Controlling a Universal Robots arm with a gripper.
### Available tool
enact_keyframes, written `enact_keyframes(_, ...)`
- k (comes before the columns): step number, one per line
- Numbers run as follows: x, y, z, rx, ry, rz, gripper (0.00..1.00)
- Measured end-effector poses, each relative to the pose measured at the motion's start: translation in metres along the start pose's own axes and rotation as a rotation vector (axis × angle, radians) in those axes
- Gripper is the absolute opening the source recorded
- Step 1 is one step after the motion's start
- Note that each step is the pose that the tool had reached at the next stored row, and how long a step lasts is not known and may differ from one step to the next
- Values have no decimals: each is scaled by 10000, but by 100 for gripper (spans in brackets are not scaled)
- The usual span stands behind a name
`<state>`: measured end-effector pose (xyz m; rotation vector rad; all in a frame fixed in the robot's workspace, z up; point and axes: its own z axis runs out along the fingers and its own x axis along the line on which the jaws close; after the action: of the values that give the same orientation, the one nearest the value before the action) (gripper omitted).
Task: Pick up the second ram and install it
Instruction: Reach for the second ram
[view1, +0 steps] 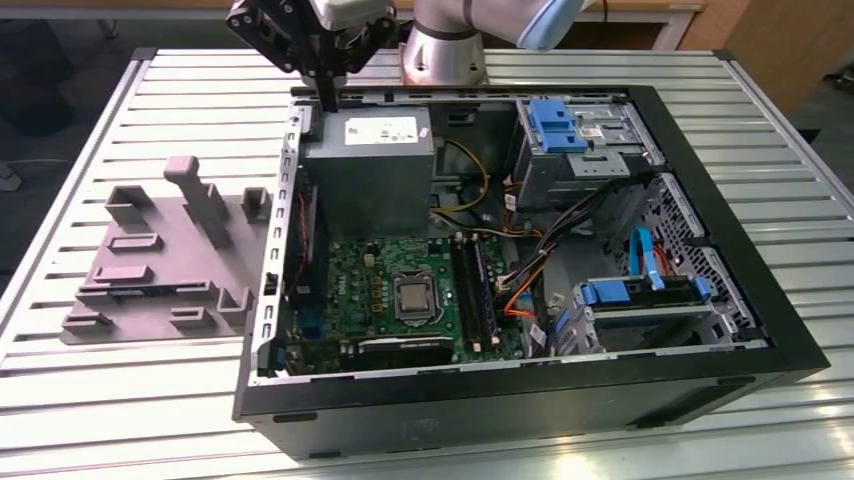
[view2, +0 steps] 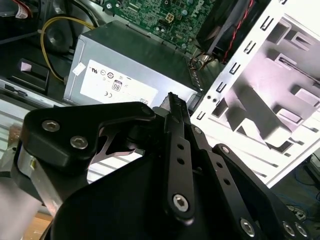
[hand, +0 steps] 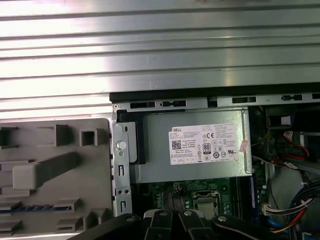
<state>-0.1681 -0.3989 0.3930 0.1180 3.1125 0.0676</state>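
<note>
Over far wall of PC case (view1: 787, 350), just above power supply (view1: 367, 170): gripper (view1: 328, 104), jaws together, clamped on nothing. In grey moulded tray (view1: 160, 262) on desk (view1: 107, 400), outside case: second ram (hand: 30, 206), standing on its edge. From jaws, toward exterior view's left and nearer camera. Long axis roughly along exterior view's left-right. Between them, case side wall and tray's raised blocks; open room above tray. Judged not yet picked, 1 stick to lift.
</note>
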Motion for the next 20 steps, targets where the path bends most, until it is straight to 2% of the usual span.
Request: enact_keyframes(20,111,-9,3,0,4,0,11)
